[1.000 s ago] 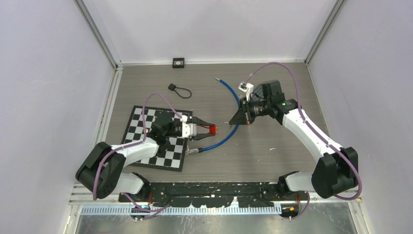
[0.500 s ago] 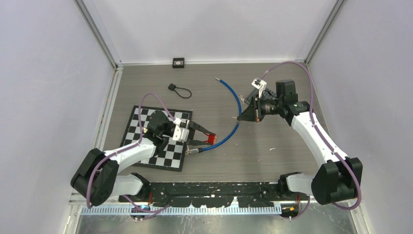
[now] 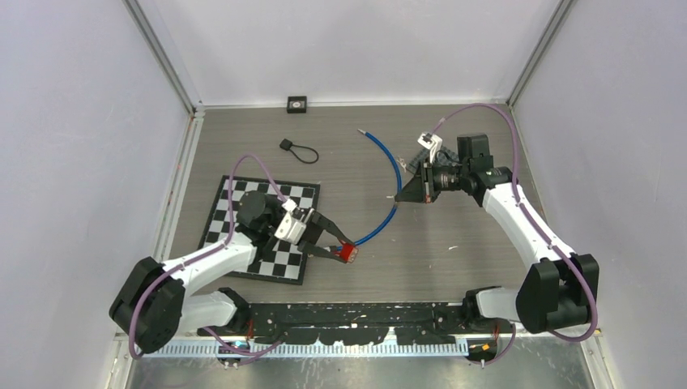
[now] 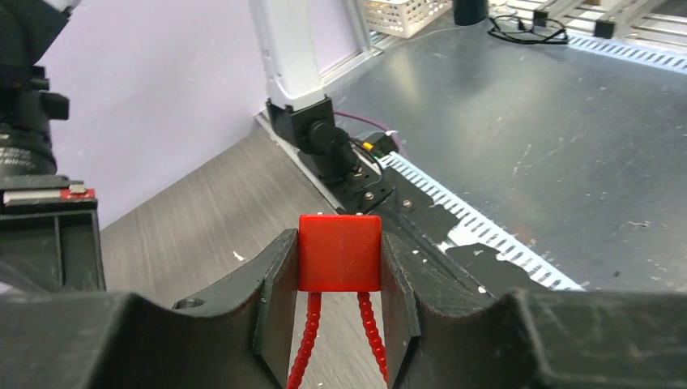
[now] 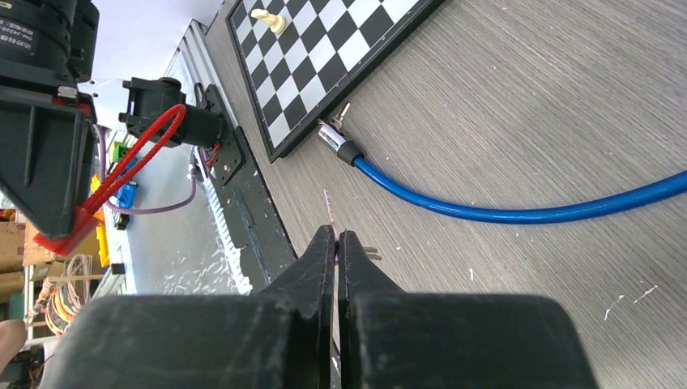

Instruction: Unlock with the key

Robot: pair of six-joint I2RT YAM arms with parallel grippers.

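The right gripper (image 5: 336,243) is pressed closed on a key (image 5: 369,253), only its tip showing. Beyond lies a blue cable (image 5: 486,212), its metal end just beside the chessboard (image 5: 324,57); a red lock (image 5: 63,235) shows at far left

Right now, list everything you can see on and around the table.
lock: one, red with a red cable loop, clamped in the left gripper
keys: several, metal, one with only its tip showing between the right gripper's fingers, others at the blue cable's metal end
cable: one, blue, curving across mid-table, one end by the chessboard
chessboard: one, black and white, table's left side
chess piece: one, pale, on the chessboard
tag with cord: one, black, behind the chessboard
square block: one, black, at the back edge
table: one, grey wood grain
left gripper: one, black, shut on the lock
right gripper: one, black, shut
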